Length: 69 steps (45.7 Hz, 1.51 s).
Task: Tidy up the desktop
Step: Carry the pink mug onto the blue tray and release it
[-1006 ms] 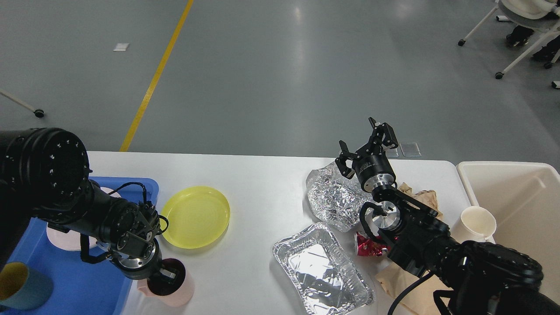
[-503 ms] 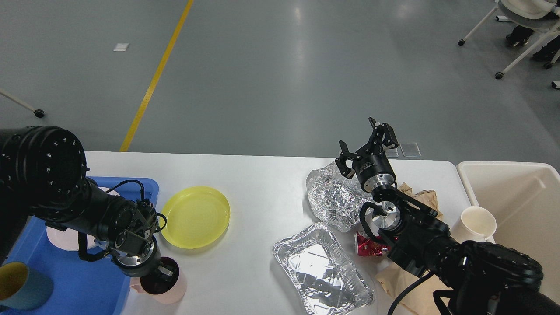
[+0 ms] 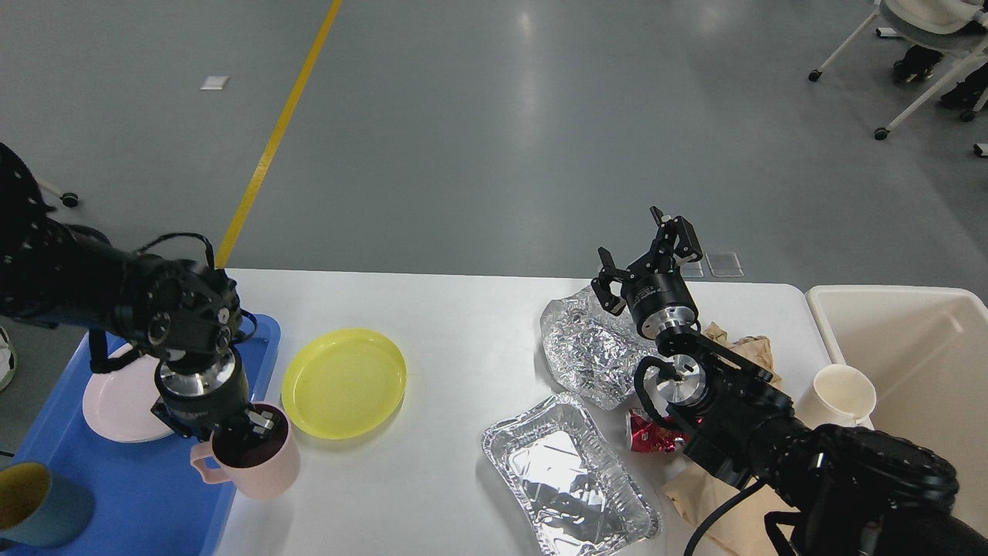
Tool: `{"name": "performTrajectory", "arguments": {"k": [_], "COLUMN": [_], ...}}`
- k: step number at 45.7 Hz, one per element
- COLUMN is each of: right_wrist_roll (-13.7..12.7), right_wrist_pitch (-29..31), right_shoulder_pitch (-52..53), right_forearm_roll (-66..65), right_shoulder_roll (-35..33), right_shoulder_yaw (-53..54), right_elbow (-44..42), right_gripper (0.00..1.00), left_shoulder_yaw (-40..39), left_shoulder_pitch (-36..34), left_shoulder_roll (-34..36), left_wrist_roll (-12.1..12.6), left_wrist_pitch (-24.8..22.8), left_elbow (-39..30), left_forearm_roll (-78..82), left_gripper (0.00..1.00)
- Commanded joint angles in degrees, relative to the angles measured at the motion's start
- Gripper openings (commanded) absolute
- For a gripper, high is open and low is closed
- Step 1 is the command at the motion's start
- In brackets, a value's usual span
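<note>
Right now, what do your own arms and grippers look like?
Both arms are matte black with thick round joints, silver metal wrist rings and thin black cables looping alongside. The right gripper has two slim black angular fingers. The left gripper has its fingers down inside the pink mug.

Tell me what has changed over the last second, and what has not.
The left gripper, its fingers down inside the pink mug, has lifted the mug and carried it a little left, to the blue tray's right edge; the arm has swung up and back. The right gripper stays open and raised above the crumpled foil. Yellow plate, foil tray and paper cup are unmoved.
</note>
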Motion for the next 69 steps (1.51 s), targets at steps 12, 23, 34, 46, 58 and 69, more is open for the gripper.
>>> {"name": "performTrajectory", "arguments": {"k": [12, 23, 34, 46, 58, 69], "right_wrist_roll": [0.0, 0.0, 0.0, 0.0, 0.0, 0.0], "right_wrist_pitch": [0.0, 0.0, 0.0, 0.0, 0.0, 0.0], "right_shoulder_pitch": [0.01, -0.07, 0.01, -0.08, -0.08, -0.08], "right_forearm_roll": [0.0, 0.0, 0.0, 0.0, 0.0, 0.0], "right_shoulder_roll": [0.0, -0.09, 0.0, 0.0, 0.0, -0.09], "right_shoulder_yaw": [0.0, 0.0, 0.0, 0.0, 0.0, 0.0], "right_elbow": [0.0, 0.0, 0.0, -0.09, 0.0, 0.0], "right_gripper": [1.0, 1.0, 1.0, 1.0, 1.0, 1.0], "left_shoulder_yaw": [2.7, 4.2, 3.67, 4.02, 3.5, 3.76], "left_shoulder_pitch": [-7.99, 3.25, 10.29, 14.42, 16.01, 15.57], "left_shoulder_roll": [9.46, 11.74, 11.83, 11.74, 11.48, 11.66], "left_wrist_roll": [0.4, 1.1, 2.68, 2.68, 2.68, 4.17], "left_wrist_pitch": [-15.73, -1.24, 7.74, 12.39, 13.1, 7.92], "left_elbow": [0.81, 1.42, 1.6, 3.09, 4.41, 4.85], "left_forearm_roll": [3.22, 6.04, 6.04, 6.04, 6.04, 6.04], "left_gripper": [0.0, 0.0, 0.0, 0.01, 0.26, 1.0]}}
